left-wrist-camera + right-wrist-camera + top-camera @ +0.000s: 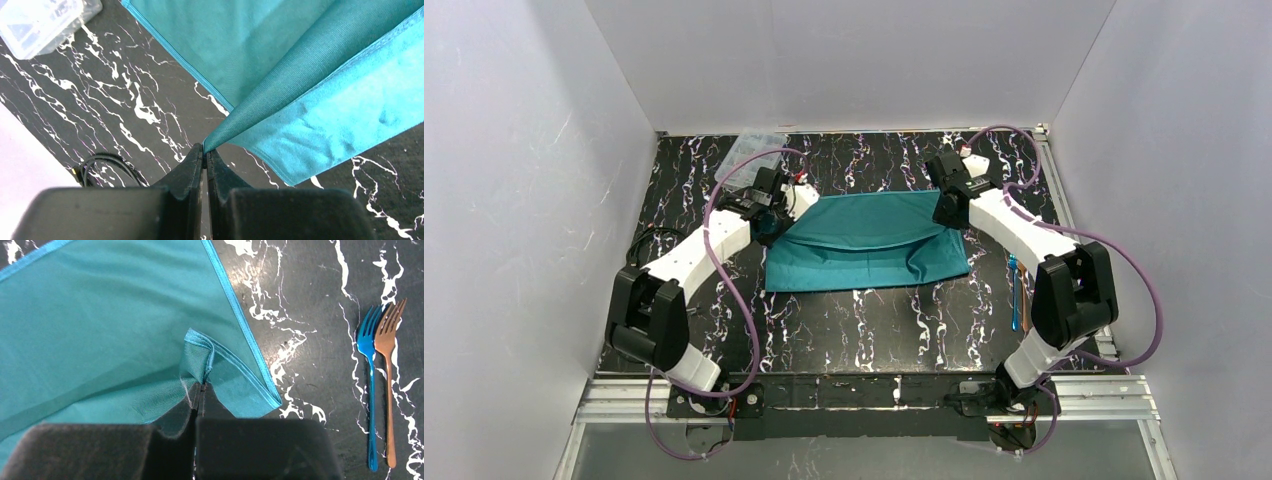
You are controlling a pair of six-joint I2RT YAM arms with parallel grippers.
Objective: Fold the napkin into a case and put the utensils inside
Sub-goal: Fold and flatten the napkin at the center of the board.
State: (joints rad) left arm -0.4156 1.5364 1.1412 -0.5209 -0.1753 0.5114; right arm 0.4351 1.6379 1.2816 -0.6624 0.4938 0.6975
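Observation:
The teal-green napkin [869,245] lies mid-table, its near edge lifted and sagging between both arms. My left gripper [769,215] is shut on the napkin's left near corner [220,137], pinched at the fingertips [204,150]. My right gripper [946,210] is shut on the right near corner, where the hem bunches [200,357] just above the fingertips [201,386]. The utensils, a blue fork [369,385] and a copper fork [387,380], lie side by side on the table right of the napkin [100,330], also seen beside the right arm as the utensils [1014,290].
A clear plastic compartment box [754,150] stands at the far left corner of the black marbled table [874,320], also seen as the box [42,22]. A black cable [102,167] loops near the left gripper. White walls close in three sides.

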